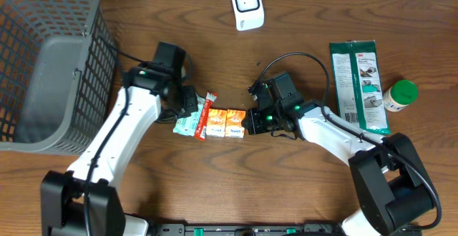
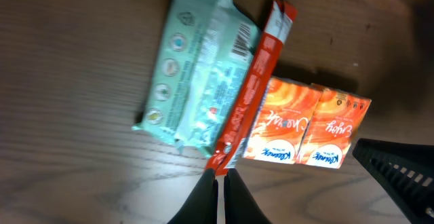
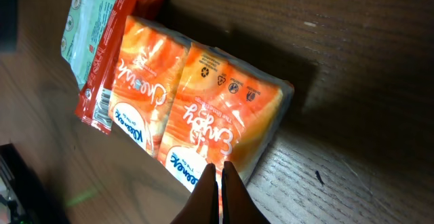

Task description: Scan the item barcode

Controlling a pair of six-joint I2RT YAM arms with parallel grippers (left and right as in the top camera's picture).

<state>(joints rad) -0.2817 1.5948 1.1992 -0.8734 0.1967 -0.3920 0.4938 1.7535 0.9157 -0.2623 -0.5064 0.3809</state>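
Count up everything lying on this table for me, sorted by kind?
Orange Kleenex tissue packs: 2
Mint-green wipes pack: 1
Red snack wrapper: 1
Dark green 3M wipes pack: 1
Green-capped bottle: 1
White scanner: 1
Grey basket: 1
Total: 8

Entry one: a grey mesh basket (image 1: 93, 57) is sitting at the far left of the wooden table (image 1: 215, 186) I am working at.
Entry two: a flat green wipes pack (image 1: 359, 86) is lying on the right, its long side running near to far.
Entry three: a small white bottle with a green cap (image 1: 398, 95) is resting just beside that pack's right edge; I am not able to tell if it is upright.
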